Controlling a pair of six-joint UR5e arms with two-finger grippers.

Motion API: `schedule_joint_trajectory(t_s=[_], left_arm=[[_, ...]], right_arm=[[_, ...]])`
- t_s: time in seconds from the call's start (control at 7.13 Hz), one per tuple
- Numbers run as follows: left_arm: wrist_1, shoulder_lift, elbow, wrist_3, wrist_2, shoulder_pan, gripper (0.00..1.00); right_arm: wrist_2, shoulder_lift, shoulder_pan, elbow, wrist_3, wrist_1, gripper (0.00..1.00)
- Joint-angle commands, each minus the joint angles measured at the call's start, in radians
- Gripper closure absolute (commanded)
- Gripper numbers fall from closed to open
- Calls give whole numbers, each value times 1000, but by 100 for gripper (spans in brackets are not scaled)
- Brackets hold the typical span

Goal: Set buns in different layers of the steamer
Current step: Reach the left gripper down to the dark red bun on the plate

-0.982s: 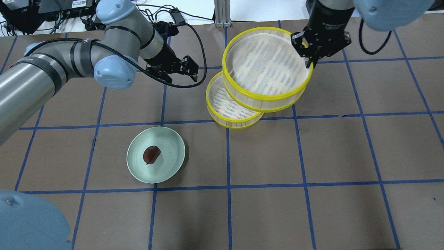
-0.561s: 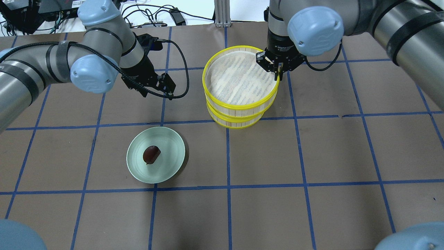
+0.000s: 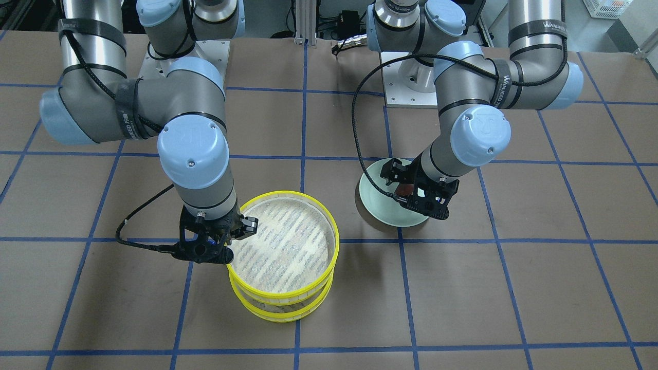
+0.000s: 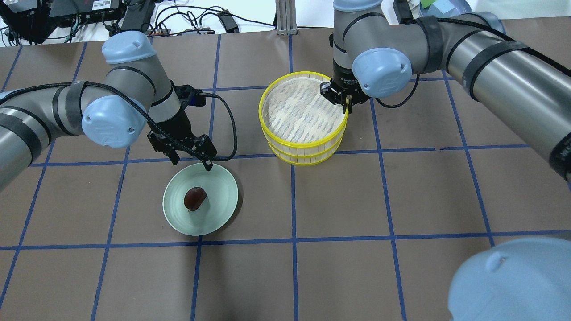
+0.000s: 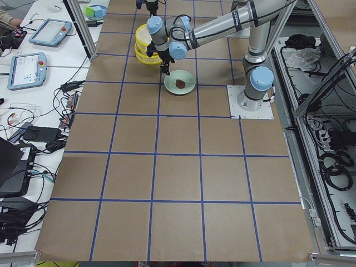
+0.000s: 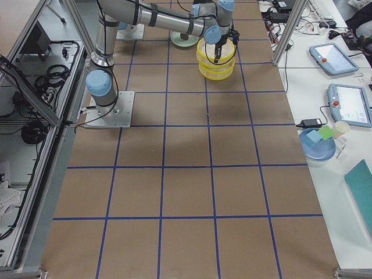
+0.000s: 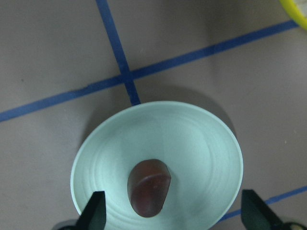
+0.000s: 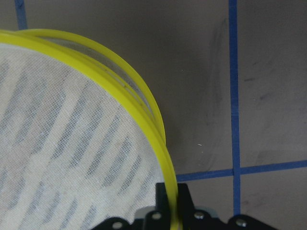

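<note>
Now, from the front, the right gripper (image 3: 232, 237) is clamped on the rim of the top tray (image 3: 335, 241) of the steamer (image 3: 277, 311). The left gripper (image 3: 414, 198) hangs over the plate (image 3: 372, 203).

Overhead, the top tray (image 4: 303, 141) is held just above the lower tray (image 4: 308, 160), slightly off-centre. The right gripper (image 4: 346, 106) grips its rim on the robot's right side. The left gripper (image 4: 192, 164) is spread open above the far edge of the plate (image 4: 218, 196). The brown bun (image 4: 195, 198) lies in the middle of the plate. Plate and steamer stand apart on the table (image 4: 401, 200).

From the left end, the plate (image 5: 189, 88) with the bun (image 5: 179, 83) lies beside the steamer (image 5: 143, 44).

From the right end, the steamer (image 6: 216, 65) stands nearer than the plate (image 6: 183, 39). The arm partly hides the plate.

On the left wrist, the bun (image 7: 148, 187) lies on the plate (image 7: 192, 139). It is between the wide-apart fingertips (image 7: 93, 213) and untouched.

On the right wrist, the right gripper (image 8: 171, 206) is closed on the yellow rim of the top tray (image 8: 144, 115).
</note>
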Motion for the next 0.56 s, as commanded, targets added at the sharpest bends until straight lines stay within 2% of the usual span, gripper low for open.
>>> schedule_joint_trajectory(t_s=[0.0,0.14,0.42], left_arm=[[-83,-6,-29,18,8,3,0],[-81,-21,-46,41,67,5,3],[-57,-52,-48,43,72,6,4]], right_arm=[[-46,16,2,2,-18,-18,100],[-44,20,2,5,-15,-19,100],[-36,29,2,8,-15,-41,100]])
